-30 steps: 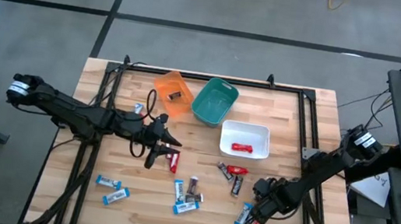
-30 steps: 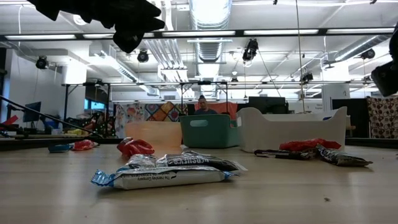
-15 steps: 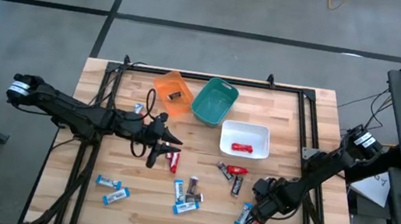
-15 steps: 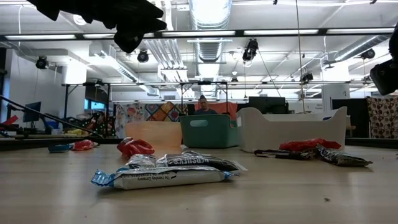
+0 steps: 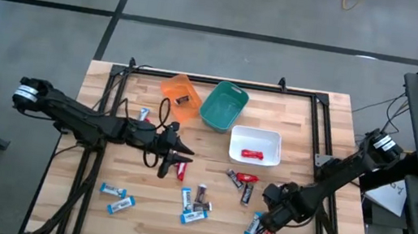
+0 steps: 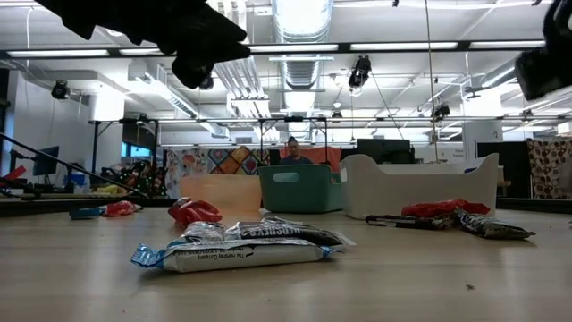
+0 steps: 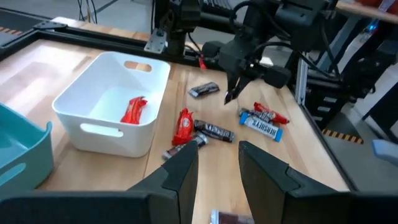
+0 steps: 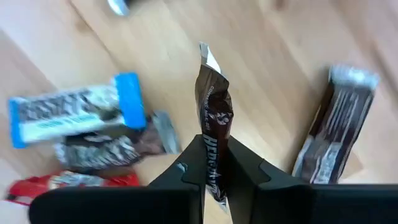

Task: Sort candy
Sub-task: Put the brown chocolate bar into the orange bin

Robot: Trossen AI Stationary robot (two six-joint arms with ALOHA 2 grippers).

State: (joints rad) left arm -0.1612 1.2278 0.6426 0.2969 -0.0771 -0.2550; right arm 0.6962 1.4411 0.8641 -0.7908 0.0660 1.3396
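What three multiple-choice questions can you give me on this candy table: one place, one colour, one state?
1. Where is the teal plastic bin?
A. Between the orange plastic bin and the white plastic bin
B. At the table's front edge
C. On the floor

2. What colour is the wrapped candy in the white plastic bin?
A. Blue
B. Red
C. Brown

3. How is the right tool?
A. Open over bare wood
B. Shut on a dark brown wrapped candy bar
C. Out of view

Key: 1 A, the high view shows it between them; 2 B, one shiny red bar lies inside; 3 B, the right wrist view shows the bar pinched upright.
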